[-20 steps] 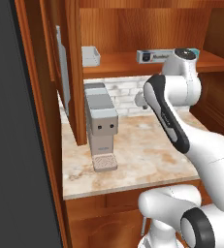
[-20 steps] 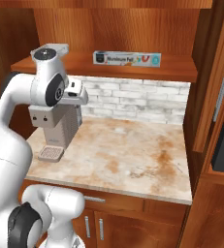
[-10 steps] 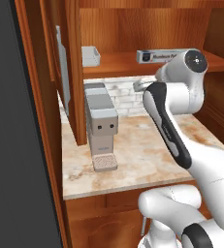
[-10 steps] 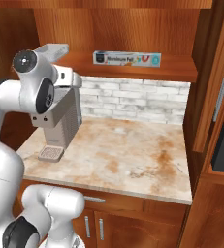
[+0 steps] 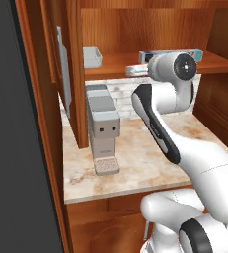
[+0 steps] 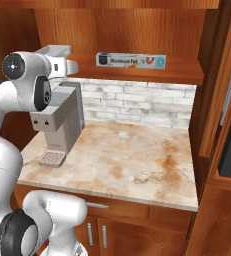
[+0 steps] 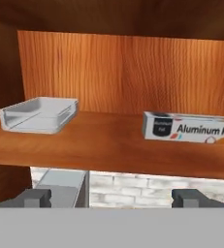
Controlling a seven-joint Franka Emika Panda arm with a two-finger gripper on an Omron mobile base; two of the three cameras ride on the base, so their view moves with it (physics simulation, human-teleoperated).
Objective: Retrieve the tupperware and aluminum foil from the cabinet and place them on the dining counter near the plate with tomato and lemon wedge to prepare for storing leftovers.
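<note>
I see gripper (image 7: 111, 197) fingers spread wide, holding nothing | tupperware (image 7: 38, 114) left on cabinet (image 7: 108, 140) shelf, aluminum foil (image 7: 191, 129) right, well apart | shelf depth hard to judge

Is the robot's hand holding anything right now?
No, nothing. The gripper is open in front of the wooden shelf, apart from the shallow pale grey plastic container and the long foil box.

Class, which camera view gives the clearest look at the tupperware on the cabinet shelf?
The hand view: the tupperware sits unobstructed, its open inside visible. The left base view shows it small and distant; in the right base view the arm hides much of it.
</note>
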